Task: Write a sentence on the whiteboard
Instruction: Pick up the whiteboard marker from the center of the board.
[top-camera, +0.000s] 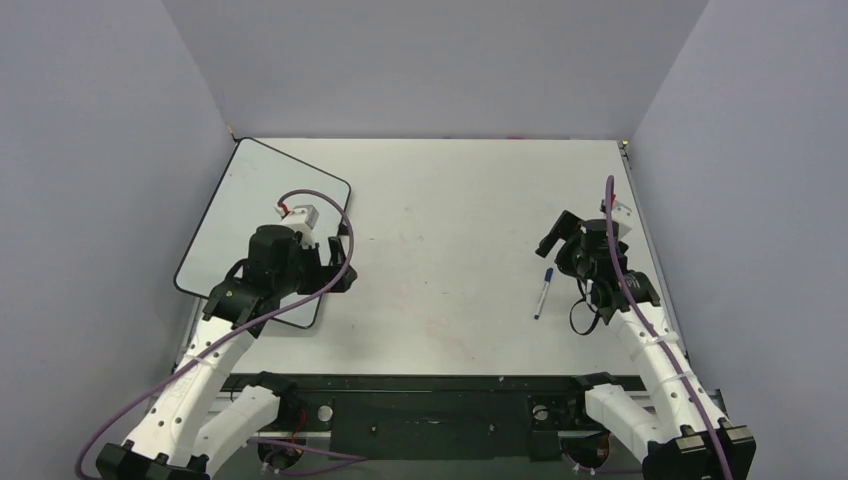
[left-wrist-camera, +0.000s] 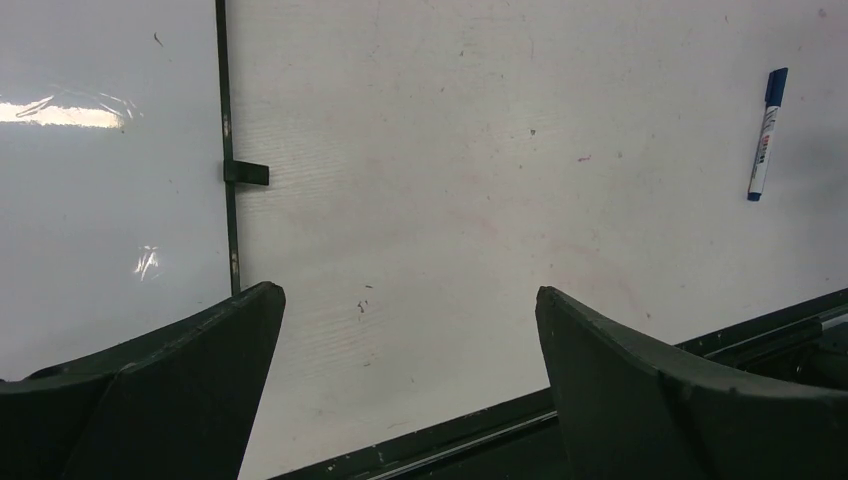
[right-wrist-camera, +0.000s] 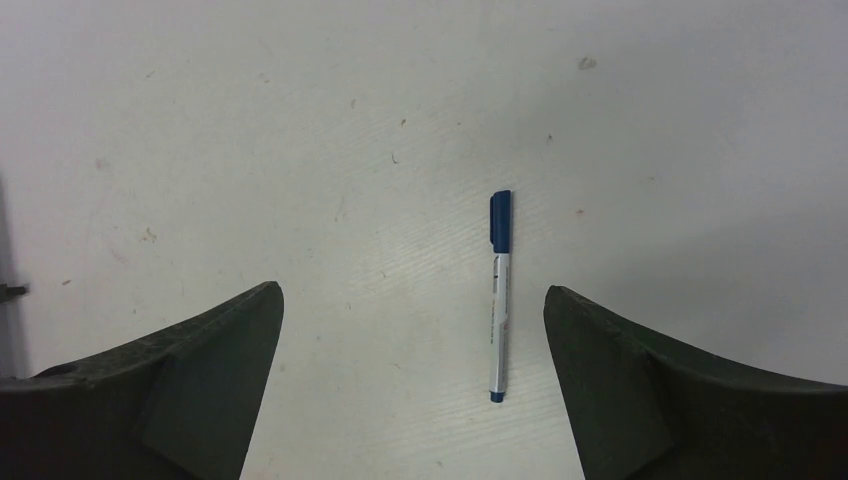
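The whiteboard (top-camera: 250, 190) lies flat at the table's far left, glossy white with a thin black rim. Its bare part carries no writing, so the sentence is not written yet. My left gripper (top-camera: 338, 265) hovers open over the board's right rim, nothing between its fingers. In the left wrist view the whiteboard (left-wrist-camera: 100, 200) fills the left side and my left gripper (left-wrist-camera: 408, 292) is open over bare table. A blue-capped marker (top-camera: 542, 293) lies loose on the table at right. My right gripper (top-camera: 572, 238) stands open above it. The marker (right-wrist-camera: 500, 297) lies nearer the right finger of my right gripper (right-wrist-camera: 413, 290), untouched, and also shows as a marker (left-wrist-camera: 767, 135) far right.
A black rail (top-camera: 430, 385) runs along the table's near edge between the arm bases. Grey walls close in the left, back and right sides. A small black foot (left-wrist-camera: 247, 172) sticks out from the board's rim. Purple cables loop over both arms.
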